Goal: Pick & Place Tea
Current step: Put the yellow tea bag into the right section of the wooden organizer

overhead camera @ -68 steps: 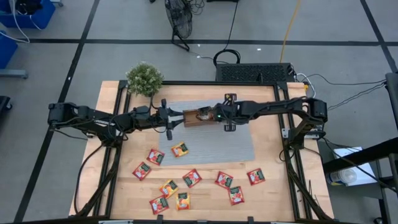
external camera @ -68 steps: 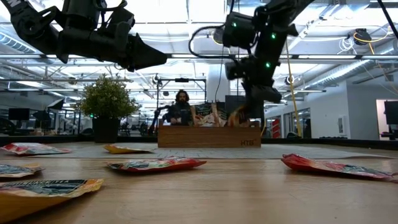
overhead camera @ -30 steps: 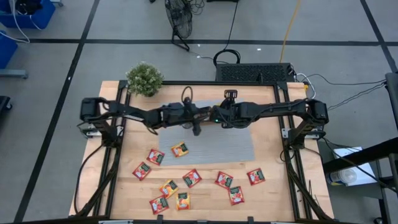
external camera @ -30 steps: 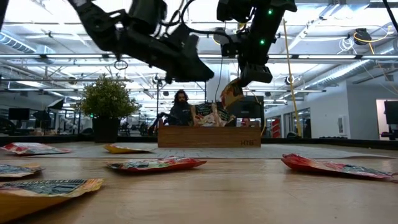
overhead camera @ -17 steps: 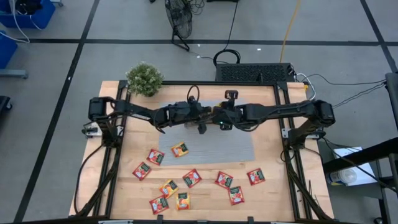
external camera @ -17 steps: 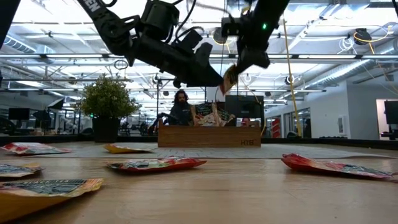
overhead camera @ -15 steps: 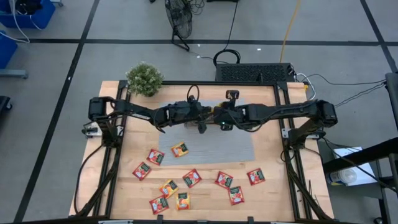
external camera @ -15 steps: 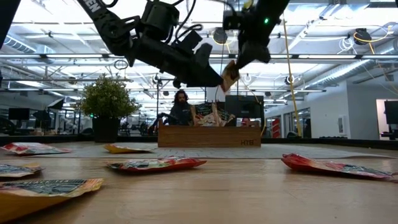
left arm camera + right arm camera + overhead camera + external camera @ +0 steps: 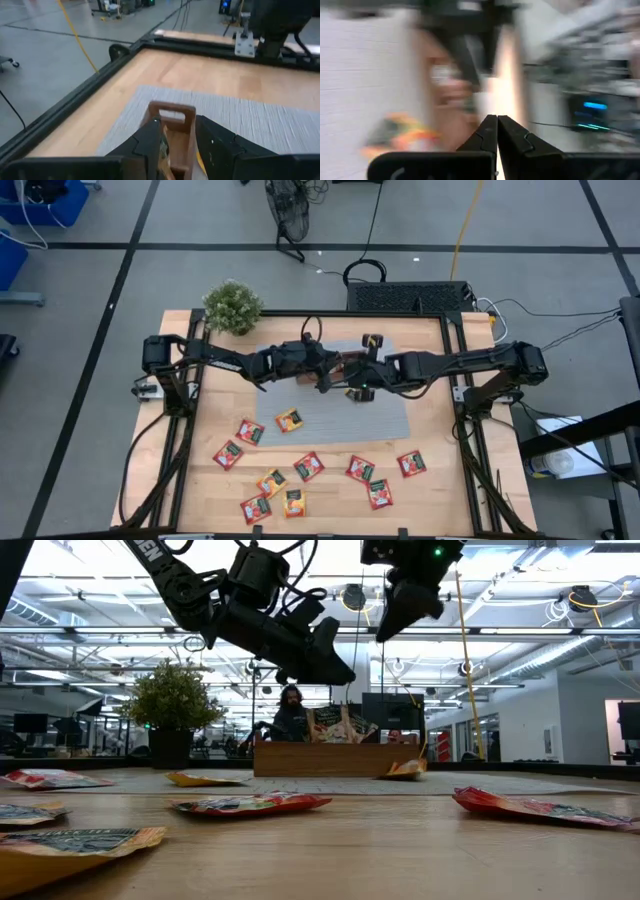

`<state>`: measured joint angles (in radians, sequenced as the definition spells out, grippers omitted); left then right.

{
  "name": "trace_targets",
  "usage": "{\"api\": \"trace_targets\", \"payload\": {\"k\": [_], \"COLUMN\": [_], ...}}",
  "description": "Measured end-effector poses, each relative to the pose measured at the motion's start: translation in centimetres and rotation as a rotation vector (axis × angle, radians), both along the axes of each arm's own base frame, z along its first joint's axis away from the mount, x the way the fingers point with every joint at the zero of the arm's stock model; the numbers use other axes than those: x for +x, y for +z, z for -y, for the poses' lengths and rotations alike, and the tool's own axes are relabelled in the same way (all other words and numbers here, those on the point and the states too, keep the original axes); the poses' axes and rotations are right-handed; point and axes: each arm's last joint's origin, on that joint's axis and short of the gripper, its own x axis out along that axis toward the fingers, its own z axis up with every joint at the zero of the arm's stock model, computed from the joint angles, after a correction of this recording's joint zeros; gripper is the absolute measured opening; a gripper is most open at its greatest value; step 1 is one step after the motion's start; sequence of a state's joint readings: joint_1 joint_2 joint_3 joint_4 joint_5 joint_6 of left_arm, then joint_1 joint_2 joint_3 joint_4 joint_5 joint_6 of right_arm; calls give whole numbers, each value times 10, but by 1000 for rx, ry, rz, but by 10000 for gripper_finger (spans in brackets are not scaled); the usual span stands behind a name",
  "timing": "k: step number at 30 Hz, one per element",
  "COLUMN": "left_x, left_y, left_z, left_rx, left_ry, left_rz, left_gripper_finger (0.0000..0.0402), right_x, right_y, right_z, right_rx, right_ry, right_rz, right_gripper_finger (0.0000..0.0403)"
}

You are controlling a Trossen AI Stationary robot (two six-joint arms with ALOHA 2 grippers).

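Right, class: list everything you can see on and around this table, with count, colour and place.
Table: one, pale wood, black frame.
Mat: one, grey, table centre.
Tray: one, brown wood, on the mat.
Loose tea packets: ten, red or orange-yellow, flat on the front of the table.
Fallen packet: one, orange-yellow, by the tray's end.
Packets in tray: upright, count unclear.
Plant: one, green, back left corner.
Person: one, in the room behind.
Left gripper: dark fingers apart, above the tray.
Right gripper: dark fingers shut, empty, raised above the tray.
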<state>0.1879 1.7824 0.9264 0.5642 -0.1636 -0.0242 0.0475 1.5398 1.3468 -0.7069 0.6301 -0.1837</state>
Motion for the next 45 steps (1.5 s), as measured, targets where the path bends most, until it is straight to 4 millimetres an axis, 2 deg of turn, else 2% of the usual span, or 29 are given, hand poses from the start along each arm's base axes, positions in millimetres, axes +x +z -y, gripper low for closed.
{"api": "trace_targets", "payload": {"k": [3,5,9,12,14,18,21,24,27,34,40,43,45], "left_x": [-2,-4,-6,-6,-6,-5,-5,-5,-5,-3,-3,-3,-3], "left_y": [-6,-11,-16,-17,-17,-17,-17,-17,-17,-17,-17,-17,-17], "left_z": [1,1,3,6,8,10,10,10,14,25,26,26,26], "left_rx": [-18,-33,-45,-46,-45,-45,-47,-58,-59,-12,-5,-5,-5], "left_ry": [-18,-29,-34,-42,-47,-56,-55,-51,-61,-110,-115,-115,-115], "left_rz": [-68,-119,-179,-191,-189,-188,-188,-184,-183,-199,-201,-200,-200], "left_gripper_finger": [127,127,127,127,127,127,127,127,127,127,127,127,127], "right_x": [0,2,-12,-24,-33,-44,-48,-47,-46,-45,-42,-38,-36], "right_y": [-8,-22,-63,-88,-101,-121,-133,-139,-141,-142,-142,-140,-139], "right_z": [-6,-9,-4,7,17,34,42,46,45,43,28,17,11], "right_rx": [326,437,348,264,273,424,413,363,351,392,589,595,518], "right_ry": [110,172,167,171,141,70,57,76,95,97,271,346,353], "right_rz": [6,-3,-145,-234,-286,-245,-201,-134,-110,-99,-78,-60,-61], "right_gripper_finger": [0,1,30,72,100,139,147,140,115,11,8,2,4]}}
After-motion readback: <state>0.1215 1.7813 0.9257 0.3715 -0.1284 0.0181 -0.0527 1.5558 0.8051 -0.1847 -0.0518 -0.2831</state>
